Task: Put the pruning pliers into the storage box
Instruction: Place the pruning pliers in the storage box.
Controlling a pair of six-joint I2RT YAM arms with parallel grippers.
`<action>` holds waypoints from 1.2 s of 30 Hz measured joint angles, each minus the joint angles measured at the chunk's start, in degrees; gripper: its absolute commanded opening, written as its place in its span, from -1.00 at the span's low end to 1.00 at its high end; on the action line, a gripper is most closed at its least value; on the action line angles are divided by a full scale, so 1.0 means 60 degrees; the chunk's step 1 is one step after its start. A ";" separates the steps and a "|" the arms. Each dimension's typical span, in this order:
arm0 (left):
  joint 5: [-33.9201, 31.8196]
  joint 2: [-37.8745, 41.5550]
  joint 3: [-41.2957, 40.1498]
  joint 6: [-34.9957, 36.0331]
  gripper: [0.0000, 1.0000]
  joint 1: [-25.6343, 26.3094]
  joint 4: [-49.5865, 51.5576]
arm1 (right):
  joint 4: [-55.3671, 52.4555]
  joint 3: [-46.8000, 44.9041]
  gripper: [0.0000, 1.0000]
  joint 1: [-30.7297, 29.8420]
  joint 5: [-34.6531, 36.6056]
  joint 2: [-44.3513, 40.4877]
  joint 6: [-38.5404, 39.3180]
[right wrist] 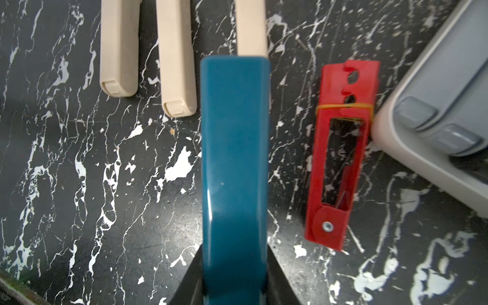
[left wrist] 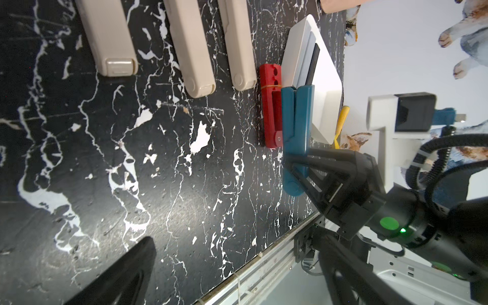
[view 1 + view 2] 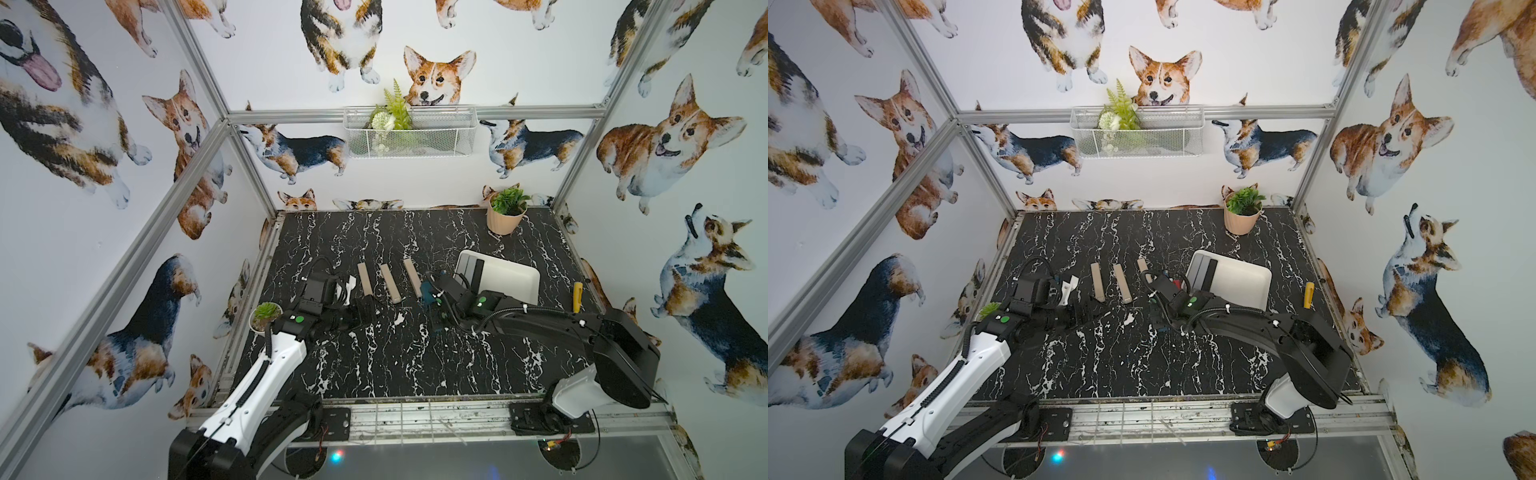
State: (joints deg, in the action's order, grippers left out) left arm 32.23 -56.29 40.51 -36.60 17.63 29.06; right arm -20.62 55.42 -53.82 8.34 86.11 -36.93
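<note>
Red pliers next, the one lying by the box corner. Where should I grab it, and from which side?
Probably best to come straight down from above and close the gripper across the narrow width of the red pliers, near the screw end. It lies flat, and that end has open table on both sides. The banded end sits right by the storage box corner, leaving little room.

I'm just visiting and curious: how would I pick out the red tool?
Find the white tray on the black table. The red tool lies flat beside the tray's corner. Only it is red, with a yellow band round it.
</note>
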 measured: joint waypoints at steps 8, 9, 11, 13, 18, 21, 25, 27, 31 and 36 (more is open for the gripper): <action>0.0076 -0.0736 0.0317 0.0248 1.00 0.0000 -0.0459 | -0.0270 -0.0127 -1.00 0.0750 0.0066 -0.0670 0.0423; 0.0080 -0.0805 0.0328 0.0248 1.00 0.0000 -0.0517 | -0.0302 -0.0146 -1.00 0.0816 0.0091 -0.0736 0.0455; 0.0135 -0.0976 0.0379 0.0280 1.00 0.0000 -0.0645 | -0.0368 -0.0175 -1.00 0.0947 0.0091 -0.0845 0.0561; 0.0146 -0.1129 0.0423 0.0291 1.00 0.0000 -0.0801 | -0.0415 -0.0182 -1.00 0.1078 0.0095 -0.0911 0.0667; 0.0233 -0.1435 0.0601 0.0331 1.00 0.0000 -0.1290 | -0.0466 -0.0233 -1.00 0.1541 0.0058 -0.1024 0.0874; 0.0291 -0.1639 0.0729 0.0368 1.00 0.0000 -0.1534 | -0.0521 -0.0266 -1.00 0.1894 -0.0073 -0.1126 0.0914; 0.0364 -0.1872 0.0816 0.0408 1.00 0.0000 -0.1883 | -0.0561 -0.0302 -1.00 0.2386 -0.0211 -0.1220 0.1126; 0.0401 -0.1960 0.0823 0.0415 1.00 0.0000 -0.1996 | -0.0576 -0.0302 -1.00 0.2594 -0.0266 -0.1271 0.1162; 0.0459 -0.2131 0.0834 0.0423 1.00 0.0000 -0.2233 | -0.0601 -0.0302 -1.00 0.2983 -0.0401 -0.1341 0.1239; 0.0550 -0.2259 0.0892 0.0415 1.00 0.0000 -0.2353 | -0.0605 -0.0302 -1.00 0.3439 -0.0506 -0.1359 0.1373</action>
State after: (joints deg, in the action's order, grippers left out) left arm 35.53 -69.84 45.87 -34.11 17.63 14.94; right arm -24.25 53.60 -33.19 5.30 77.95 -28.69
